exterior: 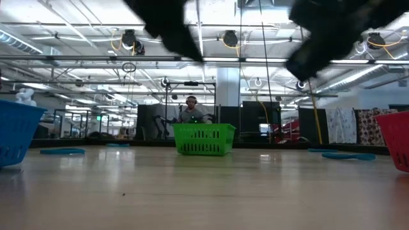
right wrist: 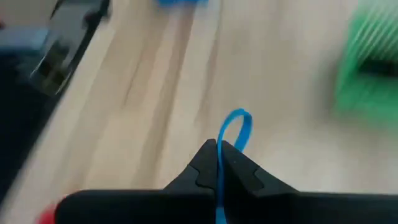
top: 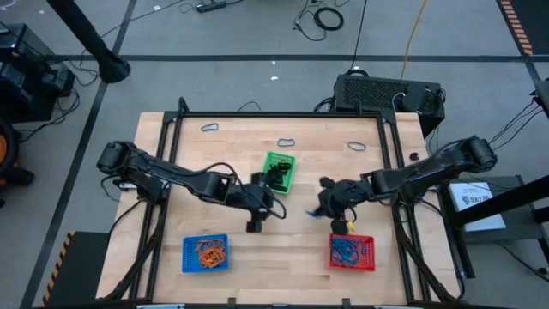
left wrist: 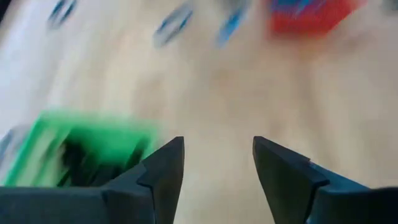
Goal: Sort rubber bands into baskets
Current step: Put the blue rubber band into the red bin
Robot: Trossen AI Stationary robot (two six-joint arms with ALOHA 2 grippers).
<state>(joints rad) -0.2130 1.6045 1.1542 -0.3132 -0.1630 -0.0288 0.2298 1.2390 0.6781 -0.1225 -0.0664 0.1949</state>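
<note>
Blue rubber band (right wrist: 236, 127) sits pinched in our right end effector (right wrist: 219, 149), its fingers clenched on the loop, which stands up past the tips. In the high view our right end effector (top: 330, 204) hangs above the counter (top: 257, 232), with the red basket (top: 352, 252) just beyond it toward the near edge, already carrying a heap of blue bands. The green basket (top: 279, 172) lies to its side, toward the other arm, with dark bands inside.

Our left end effector (left wrist: 217, 165) is released, fingers apart with nothing between them. It hovers beside the green basket (left wrist: 87, 149), over bare wood. In the high view our left end effector (top: 268, 196) is just at that basket's near corner. The blue basket (top: 206, 253) lies well apart from it, toward the near edge, with orange bands in it.

Three loose bands (top: 286, 142) lie along the far side of the counter, well apart from both end effectors. In the low view a person (exterior: 190, 112) sits in the room behind the green basket (exterior: 204, 138).
</note>
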